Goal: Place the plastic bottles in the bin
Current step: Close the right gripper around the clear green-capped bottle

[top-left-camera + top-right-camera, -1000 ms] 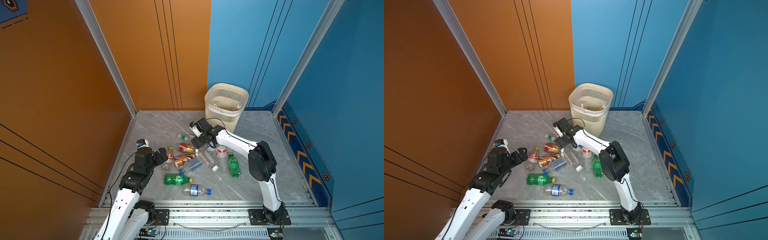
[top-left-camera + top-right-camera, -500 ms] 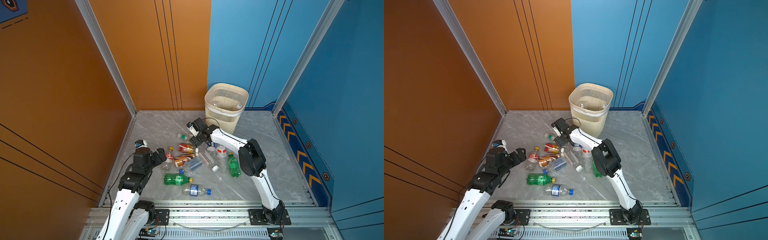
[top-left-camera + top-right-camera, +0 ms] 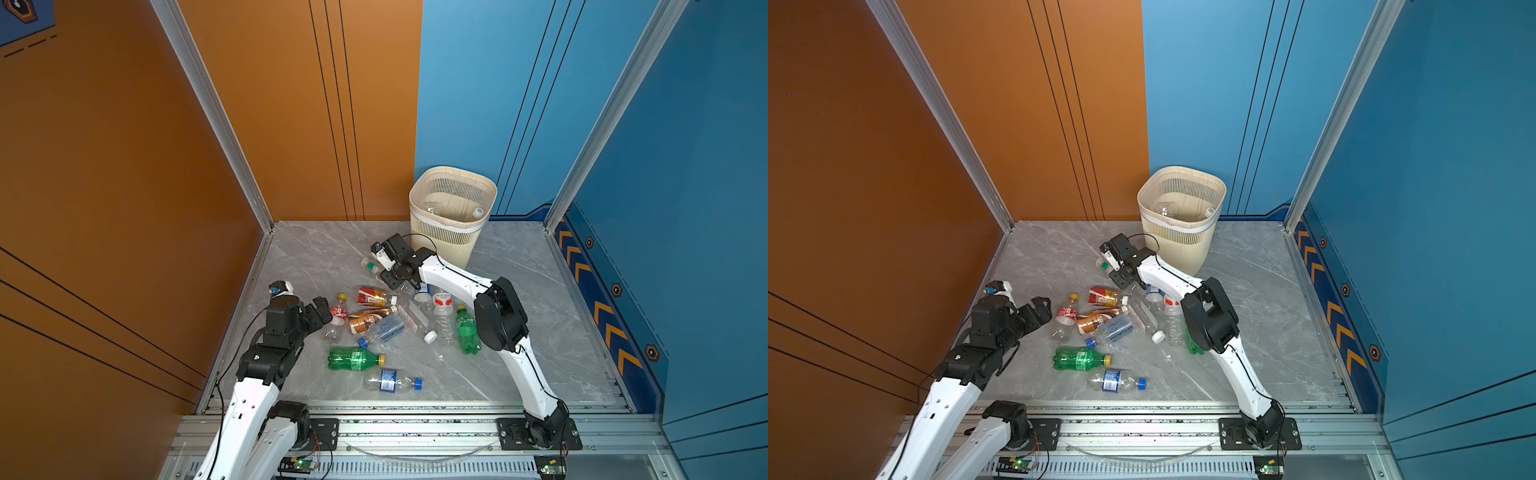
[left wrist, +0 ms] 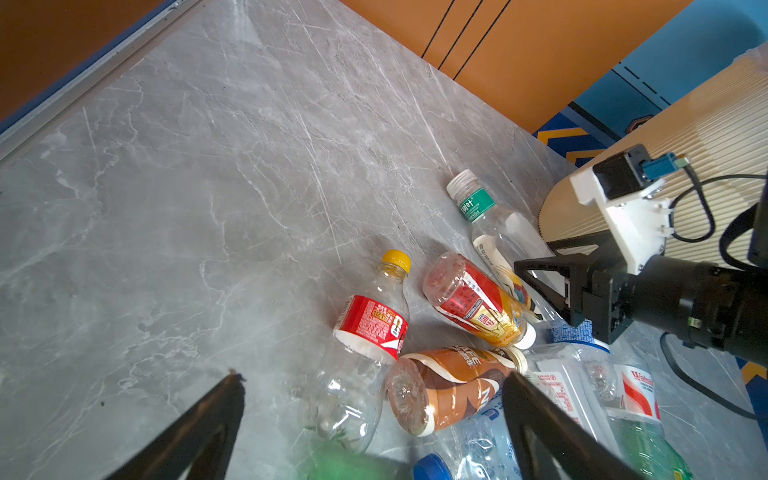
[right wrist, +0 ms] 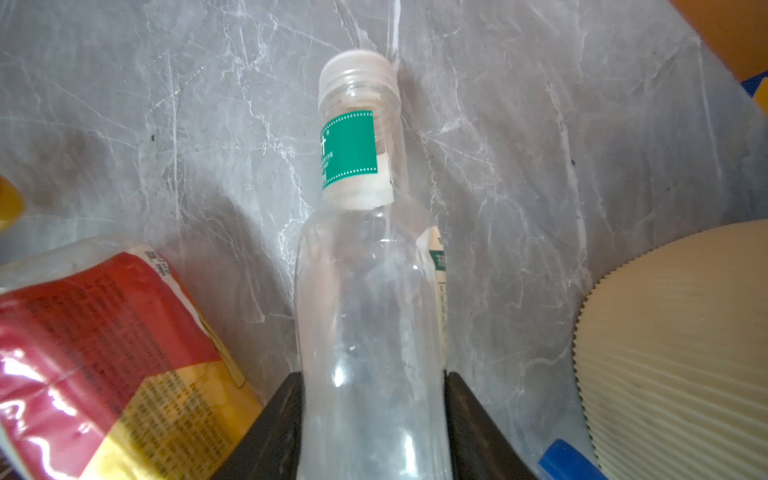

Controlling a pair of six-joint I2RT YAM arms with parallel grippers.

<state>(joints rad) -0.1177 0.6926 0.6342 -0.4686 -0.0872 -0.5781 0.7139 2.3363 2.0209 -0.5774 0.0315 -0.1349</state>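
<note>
Evidently clamped on the clear bottle (image 5: pixel 365 291) with the right gripper (image 5: pixel 374 415), jaws pressed to both sides low on the body, cap pointing away; lying on the grey marble surface (image 3: pixel 316 257) at the far edge of the heap (image 3: pixel 386 324), just near-left of the bin (image 3: pixel 446 245); two more bottles (image 3: pixel 432 207) lying inside it.

Judging by thin, slick, empty plastic: may buckle or squirt out on lifting; gripped far from the cap, may droop nose-down; could also drag or roll the red-and-gold bottle (image 5: pixel 104 353) just beside on the left; needs height before crossing the rim, else strikes the ribbed wall and tips the bin.

Meanwhile holding the left gripper (image 4: pixel 371 378) wide open and empty over the red-labelled bottle (image 4: pixel 370 324) at the heap's near-left; well apart from the right arm, so little collision risk.
</note>
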